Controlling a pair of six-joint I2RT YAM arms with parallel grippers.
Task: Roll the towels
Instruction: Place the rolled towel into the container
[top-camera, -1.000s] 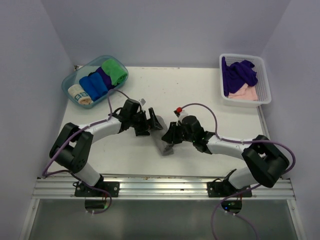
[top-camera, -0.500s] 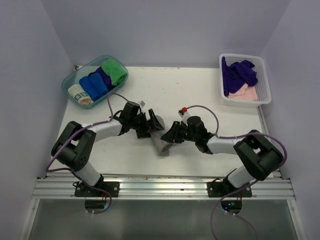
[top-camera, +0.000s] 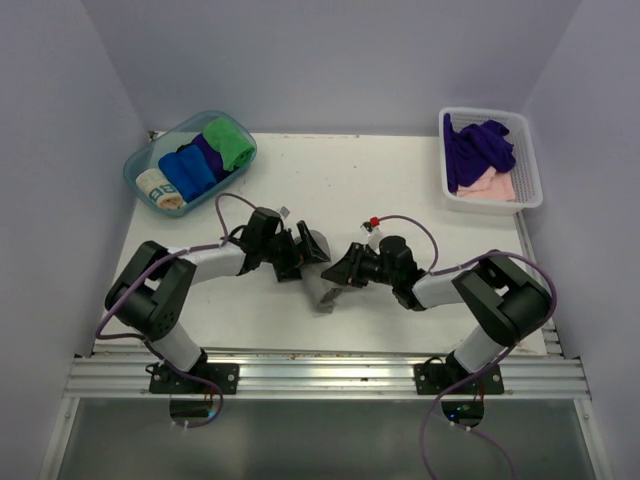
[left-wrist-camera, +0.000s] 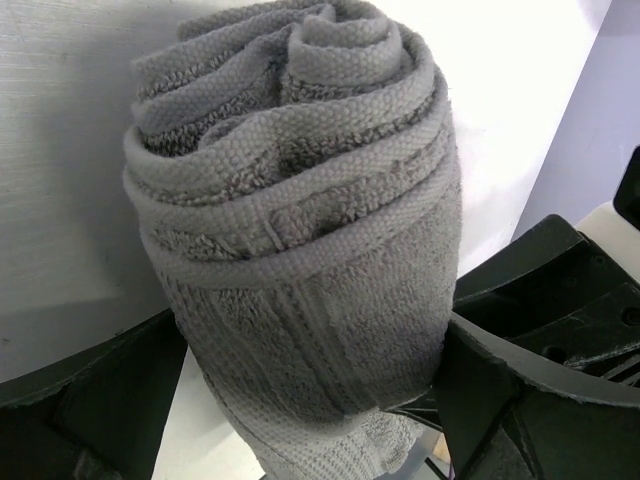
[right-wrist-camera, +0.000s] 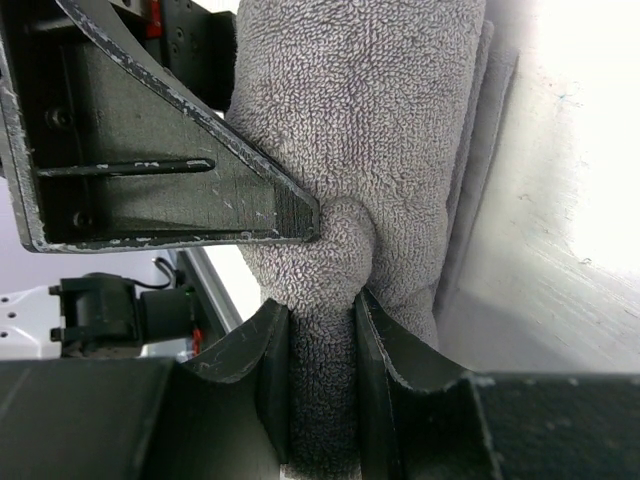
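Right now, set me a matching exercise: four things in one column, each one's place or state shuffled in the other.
1. grey towel
2. green towel
3. loose purple towel
4. right tool

A. heaped in the white basket
B. pinching a fold of grey terry
C. rolled, in the blue tub
D. rolled, between the left tool's fingers

Pairs: 1-D, 2-C, 3-A, 4-B

The white table (top-camera: 400, 190) carries a translucent blue-green tub (top-camera: 133, 165) at its far left corner and a white slotted basket (top-camera: 529, 165) at its far right corner, well apart from each other. A rolled grey towel (top-camera: 326, 293) is held by the right tool over the bare top around the middle, nearer the front edge
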